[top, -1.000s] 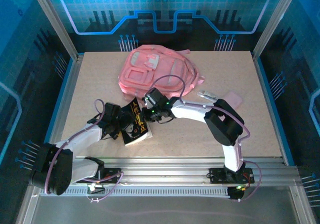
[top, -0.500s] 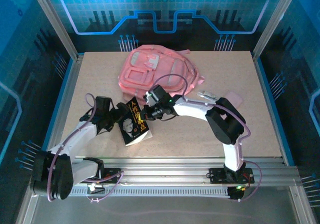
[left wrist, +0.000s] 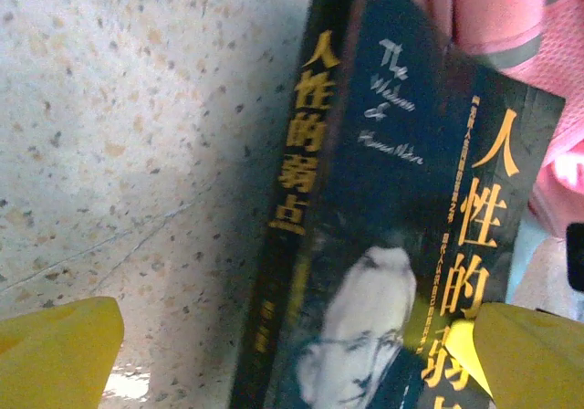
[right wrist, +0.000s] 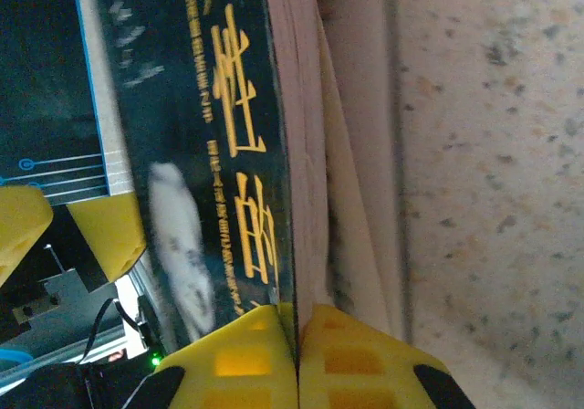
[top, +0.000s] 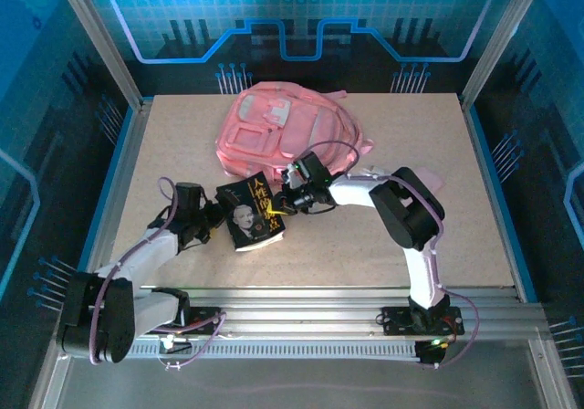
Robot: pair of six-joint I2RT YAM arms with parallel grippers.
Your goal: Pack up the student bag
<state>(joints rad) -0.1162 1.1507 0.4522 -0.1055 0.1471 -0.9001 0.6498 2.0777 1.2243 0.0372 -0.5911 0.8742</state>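
Top external view is showing the student bag [top: 274, 131] lying flat toward the far middle of the table [top: 438, 245], its front pockets facing up. Just in front of it, a dark book [top: 253, 223] with gold lettering is resting, its far end reaching the bag's near edge. The right gripper [top: 288, 204] is pinching the book's front cover at the right edge, yellow pads pressing tight together on it. The left gripper [top: 212, 217] is hovering at the spine side, jaws spread wide, grasping nothing.
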